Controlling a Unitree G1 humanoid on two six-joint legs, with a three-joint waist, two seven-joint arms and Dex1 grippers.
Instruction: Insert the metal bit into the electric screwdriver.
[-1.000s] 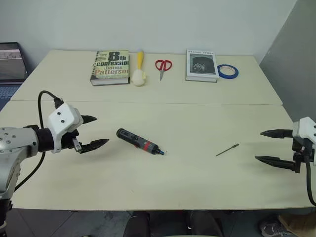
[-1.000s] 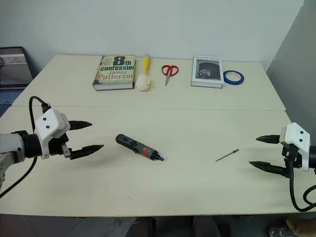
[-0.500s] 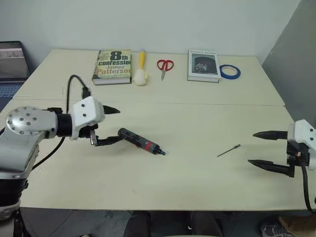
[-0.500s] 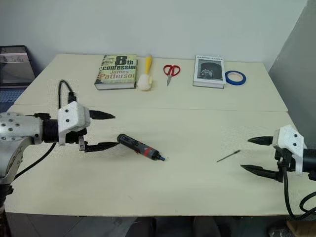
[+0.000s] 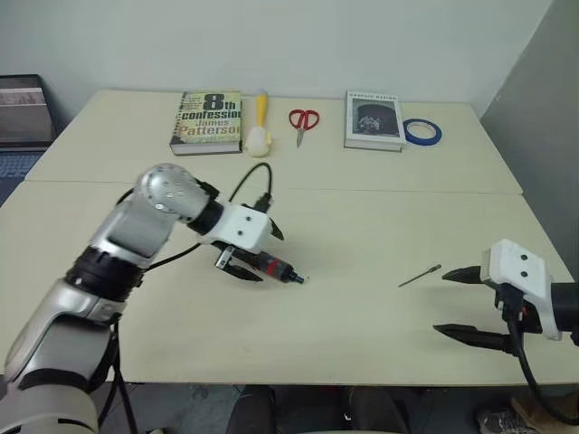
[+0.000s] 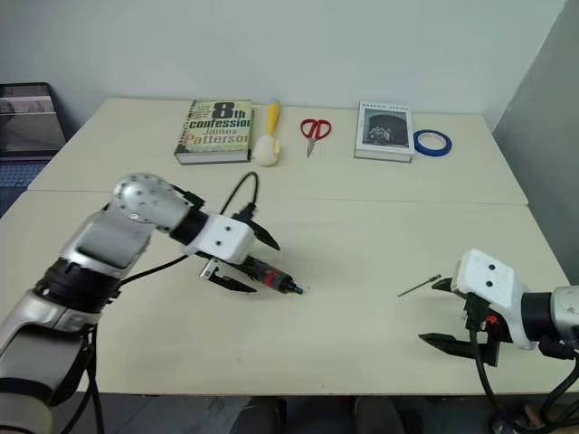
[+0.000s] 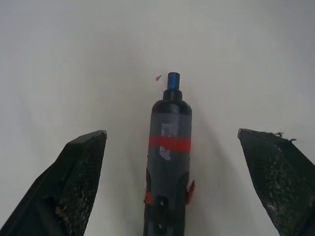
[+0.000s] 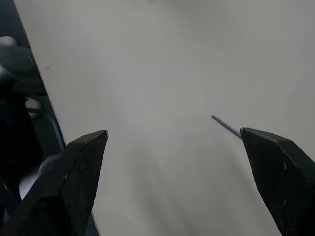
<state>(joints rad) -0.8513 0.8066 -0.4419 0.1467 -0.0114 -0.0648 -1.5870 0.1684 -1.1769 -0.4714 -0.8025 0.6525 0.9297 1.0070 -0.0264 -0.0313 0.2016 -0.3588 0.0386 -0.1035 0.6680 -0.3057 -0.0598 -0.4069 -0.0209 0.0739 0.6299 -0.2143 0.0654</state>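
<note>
Now that the wide-open left gripper (image 5: 251,254) has swung over to straddle the electric screwdriver (image 5: 271,266), a grasp looks ready, while the right gripper (image 5: 457,306), also open and empty, waits near the metal bit (image 5: 419,275).

Paired head views look forward and down over the pale beige surface (image 5: 362,226), sharing its whole spread; left wrist view sits close above the slim black, red-banded electric screwdriver (image 7: 169,162); right wrist view looks along the surface toward the thin grey metal bit (image 8: 225,126).
</note>
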